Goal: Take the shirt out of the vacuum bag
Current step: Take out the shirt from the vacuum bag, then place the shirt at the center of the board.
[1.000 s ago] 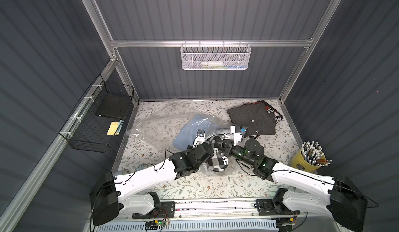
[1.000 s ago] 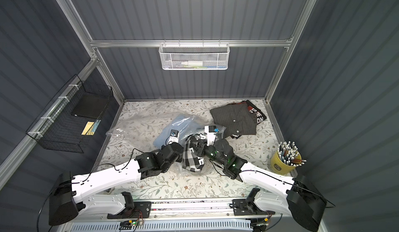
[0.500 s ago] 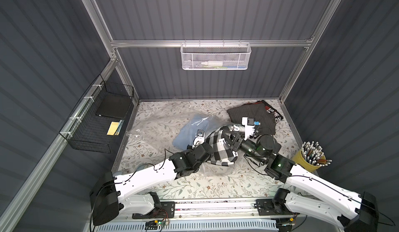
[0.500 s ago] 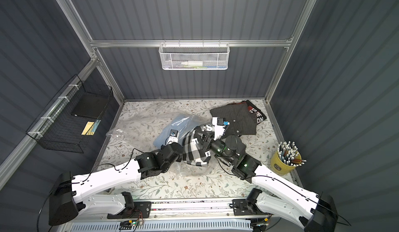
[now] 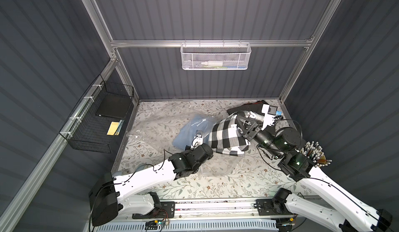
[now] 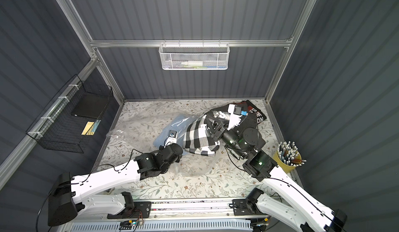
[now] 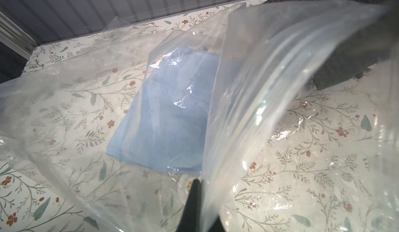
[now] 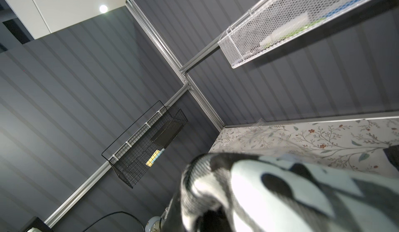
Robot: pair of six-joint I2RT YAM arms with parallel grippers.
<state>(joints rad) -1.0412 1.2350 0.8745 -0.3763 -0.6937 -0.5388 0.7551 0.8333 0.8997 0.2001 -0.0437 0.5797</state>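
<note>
**On the table (image 5: 216, 187), mid-pull**

Toward two o'clock, held the check shirt (image 5: 224, 138) up by its top end with the right gripper (image 5: 238, 117), jaws clamped tight on a bunch of cloth. At seven o'clock of that shirt, pinned the bag (image 5: 155, 120) by its mouth edge with the left gripper (image 7: 199, 183), jaws pressed together on the film. Saw the hem lying low at centre, over loose plastic; could not tell whether wholly clear of the mouth. Noted a blue shirt (image 5: 191, 129) inside the bag at nine o'clock of the check one, and a dark shirt (image 6: 258, 116) flat beneath the right gripper.

Judged the likely faults. Could drag the whole bag along by snagging the hem on the zip edge, or by losing so small a pinch on slick film. Could drop the shirt through slip of a bunched, heavy fold. Could heap it on the dark shirt and tangle both. Could knock the pencil cup (image 6: 287, 162) at four o'clock with a wide elbow swing.
</note>
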